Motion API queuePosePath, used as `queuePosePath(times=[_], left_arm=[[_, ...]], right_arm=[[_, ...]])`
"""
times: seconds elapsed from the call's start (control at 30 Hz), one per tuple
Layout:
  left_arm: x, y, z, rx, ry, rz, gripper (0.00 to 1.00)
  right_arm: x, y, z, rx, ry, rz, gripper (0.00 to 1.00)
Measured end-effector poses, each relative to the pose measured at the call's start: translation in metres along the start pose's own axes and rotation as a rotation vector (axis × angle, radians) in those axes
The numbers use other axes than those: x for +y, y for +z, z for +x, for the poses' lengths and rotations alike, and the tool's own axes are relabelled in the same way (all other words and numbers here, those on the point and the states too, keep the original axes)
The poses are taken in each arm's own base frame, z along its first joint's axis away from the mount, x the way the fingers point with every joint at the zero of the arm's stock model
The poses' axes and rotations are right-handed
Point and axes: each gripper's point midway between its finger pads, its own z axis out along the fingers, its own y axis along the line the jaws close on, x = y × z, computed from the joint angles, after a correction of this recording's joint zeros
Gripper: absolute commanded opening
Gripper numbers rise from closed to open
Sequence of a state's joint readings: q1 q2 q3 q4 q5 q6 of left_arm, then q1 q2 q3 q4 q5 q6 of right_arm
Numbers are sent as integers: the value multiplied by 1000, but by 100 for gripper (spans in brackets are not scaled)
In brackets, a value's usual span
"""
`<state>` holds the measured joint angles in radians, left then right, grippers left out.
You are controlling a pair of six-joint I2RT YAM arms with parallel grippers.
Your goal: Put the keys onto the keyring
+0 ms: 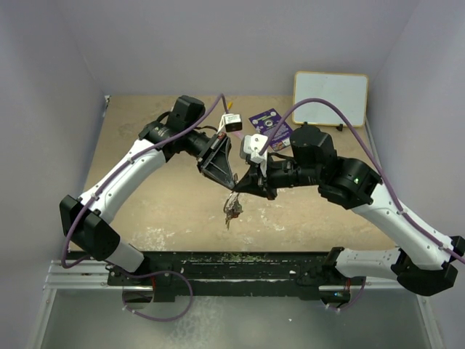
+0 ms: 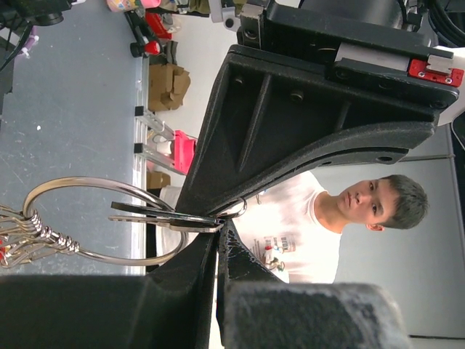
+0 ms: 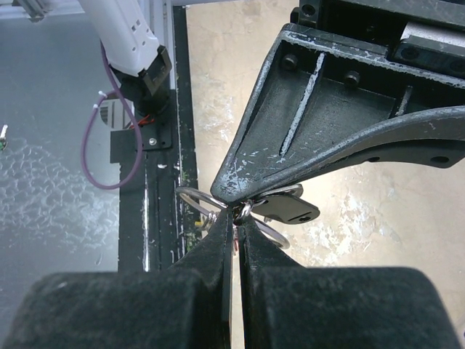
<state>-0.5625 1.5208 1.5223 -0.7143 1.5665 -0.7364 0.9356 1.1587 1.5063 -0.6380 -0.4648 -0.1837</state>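
Both grippers meet above the middle of the table. My left gripper (image 1: 234,182) is shut; in the left wrist view its tips (image 2: 218,224) pinch a flat key (image 2: 156,217) seen edge-on, lying across the large silvery keyring (image 2: 102,187). A bunch of keys (image 2: 18,238) hangs on the ring at the left, and shows dangling in the top view (image 1: 232,209). My right gripper (image 1: 243,185) is shut; its tips (image 3: 237,212) pinch the keyring (image 3: 195,198) at a small loop, beside a dark key head (image 3: 287,208). Tag colours are hard to tell.
A purple card (image 1: 270,125) lies at the back of the table. A whiteboard (image 1: 330,98) leans on the back right wall. The black rail (image 1: 232,263) runs along the near edge.
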Motion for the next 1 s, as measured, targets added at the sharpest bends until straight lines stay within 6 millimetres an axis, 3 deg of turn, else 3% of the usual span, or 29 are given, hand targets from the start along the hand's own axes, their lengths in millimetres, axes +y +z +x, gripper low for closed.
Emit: queuePosePath(times=[1.0], left_arm=[[-5,5,5,-5,-22,-25,4]], right_arm=[[7,15,12,16,25,-87,0]])
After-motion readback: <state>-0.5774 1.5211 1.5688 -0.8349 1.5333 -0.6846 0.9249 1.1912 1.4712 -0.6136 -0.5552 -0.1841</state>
